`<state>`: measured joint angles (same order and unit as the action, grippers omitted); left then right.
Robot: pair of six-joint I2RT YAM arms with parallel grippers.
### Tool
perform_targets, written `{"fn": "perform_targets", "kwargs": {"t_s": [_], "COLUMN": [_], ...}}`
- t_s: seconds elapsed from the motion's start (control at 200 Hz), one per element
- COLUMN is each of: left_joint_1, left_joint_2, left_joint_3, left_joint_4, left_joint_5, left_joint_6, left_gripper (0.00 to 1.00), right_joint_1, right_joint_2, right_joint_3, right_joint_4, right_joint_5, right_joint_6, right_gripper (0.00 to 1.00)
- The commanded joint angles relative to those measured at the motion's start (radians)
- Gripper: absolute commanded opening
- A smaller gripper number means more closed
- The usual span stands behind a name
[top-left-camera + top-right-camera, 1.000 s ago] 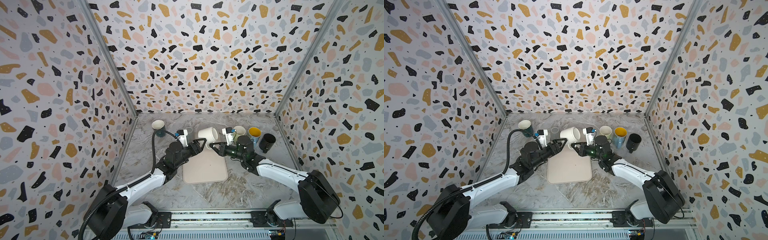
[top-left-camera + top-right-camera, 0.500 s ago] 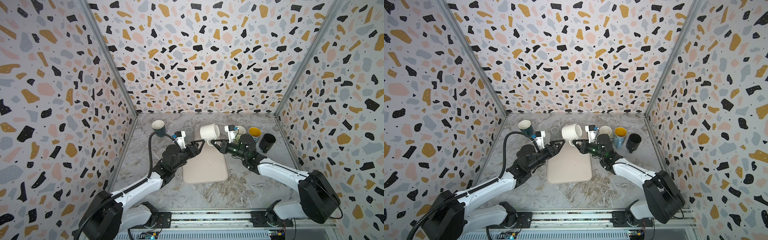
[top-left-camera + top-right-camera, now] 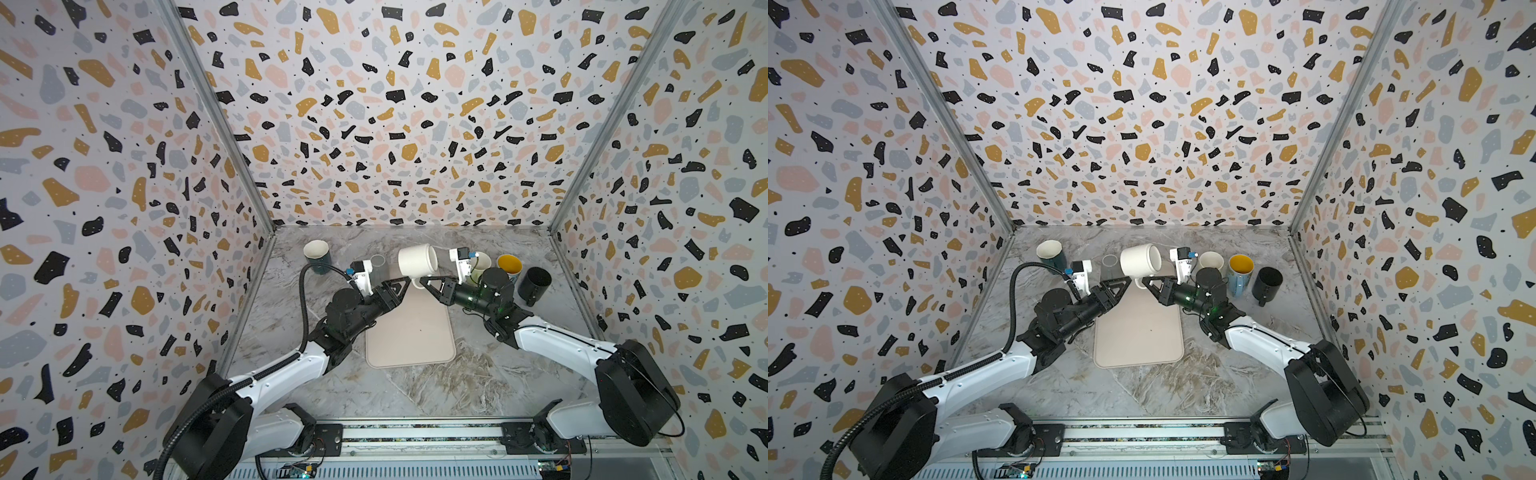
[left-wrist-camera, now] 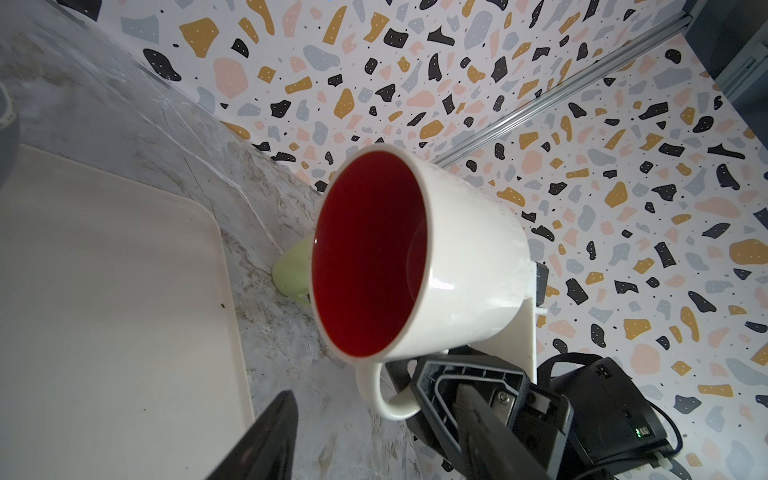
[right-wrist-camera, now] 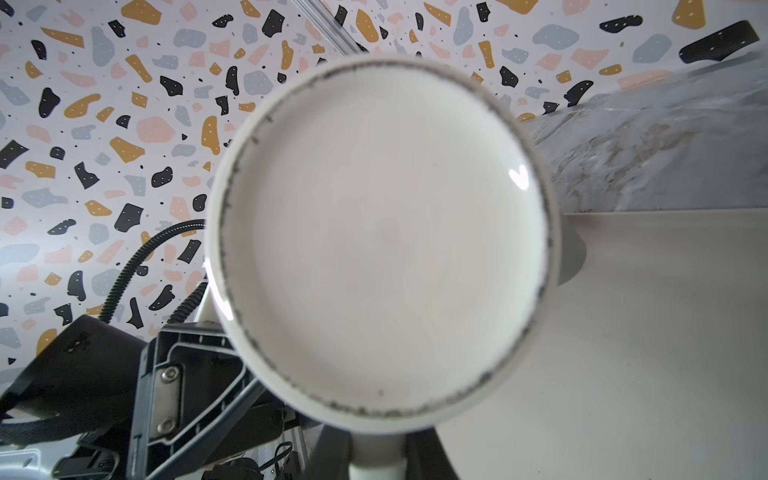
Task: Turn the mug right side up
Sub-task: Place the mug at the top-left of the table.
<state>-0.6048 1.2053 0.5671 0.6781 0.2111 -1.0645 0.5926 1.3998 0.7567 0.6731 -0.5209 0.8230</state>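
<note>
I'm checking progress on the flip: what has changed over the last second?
The right gripper, shut on the handle of the white mug, raised it slightly and rotated it; it now hangs on its side, red inside facing the left gripper. The left gripper's jaws narrowed somewhat and hold nothing. The mat and the other cups at the back stayed put.

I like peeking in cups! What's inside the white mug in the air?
Only shiny red lining shows inside the white mug; nothing sits in it. Its rim hides part of the inner wall.
</note>
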Motion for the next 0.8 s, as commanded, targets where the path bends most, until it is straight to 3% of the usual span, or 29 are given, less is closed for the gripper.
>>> {"fn": "perform_targets", "kwargs": {"t_s": [0.0,0.796], "left_joint_1": [0.0,0.0], "left_joint_2": [0.014,0.126], "left_joint_3": [-0.002,-0.009], "left_joint_4": [0.092,0.244], "left_joint_5": [0.022,0.068], "left_joint_6": [-0.015,-0.087], "left_gripper": [0.59,0.42], "right_joint_1": [-0.004,-0.008], "right_joint_2": [-0.015,0.021], "right_joint_3": [0.053,0.03], "right_joint_4": [0.128,0.183], "right_joint_5": [-0.029,-0.058], "right_joint_6": [0.011,0.049], "right_gripper": [0.0,0.0]}}
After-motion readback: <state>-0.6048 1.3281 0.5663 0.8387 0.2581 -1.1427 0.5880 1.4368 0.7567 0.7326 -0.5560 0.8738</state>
